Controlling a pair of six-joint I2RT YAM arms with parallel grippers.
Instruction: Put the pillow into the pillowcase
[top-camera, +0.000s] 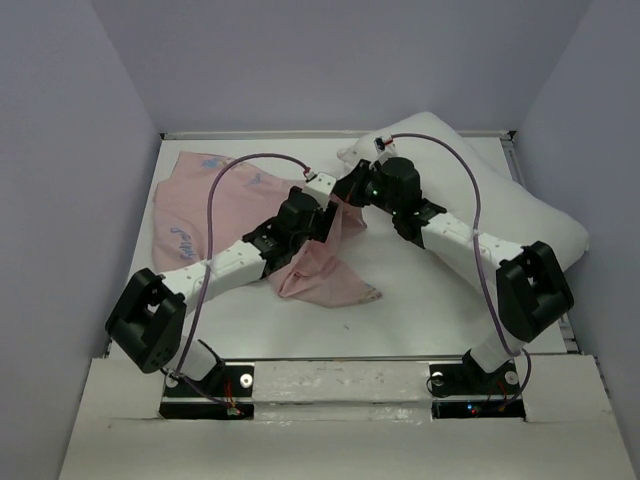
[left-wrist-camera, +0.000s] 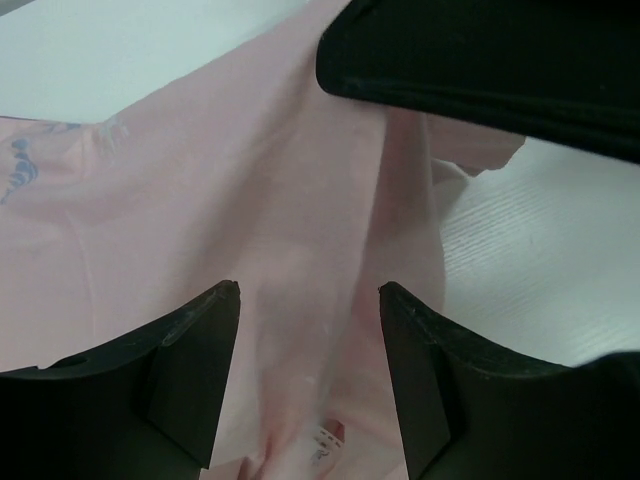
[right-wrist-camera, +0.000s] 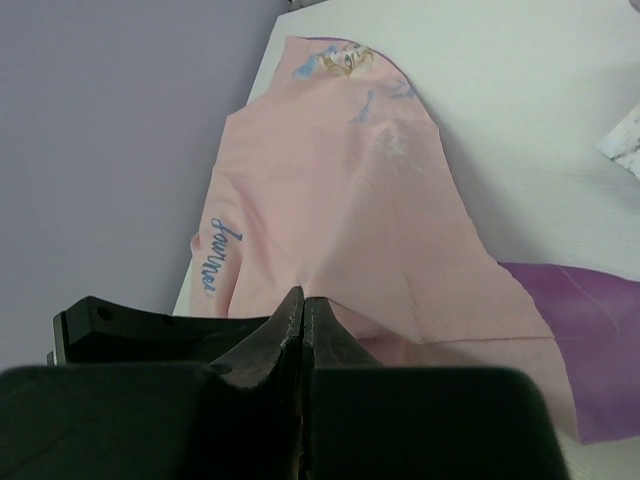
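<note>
The pale pink pillowcase (top-camera: 215, 205) lies crumpled on the left half of the white table, with blue prints on it (right-wrist-camera: 340, 200). Its purple side (right-wrist-camera: 590, 340) shows at one edge. The plump white pillow (top-camera: 520, 210) rests at the back right, partly behind my right arm. My right gripper (top-camera: 350, 192) is shut on a pinch of the pillowcase, and the cloth tents up to its tips (right-wrist-camera: 305, 297). My left gripper (left-wrist-camera: 308, 300) hovers open right beside it. Pink cloth (left-wrist-camera: 250, 200) lies below its jaws, and the right gripper (left-wrist-camera: 480, 60) is just ahead of it.
Lilac walls (top-camera: 60, 150) close in the table on the left, back and right. A bare strip of white table (top-camera: 420, 300) lies between the pillowcase and the arm bases. A white ledge (top-camera: 340, 375) runs along the near edge.
</note>
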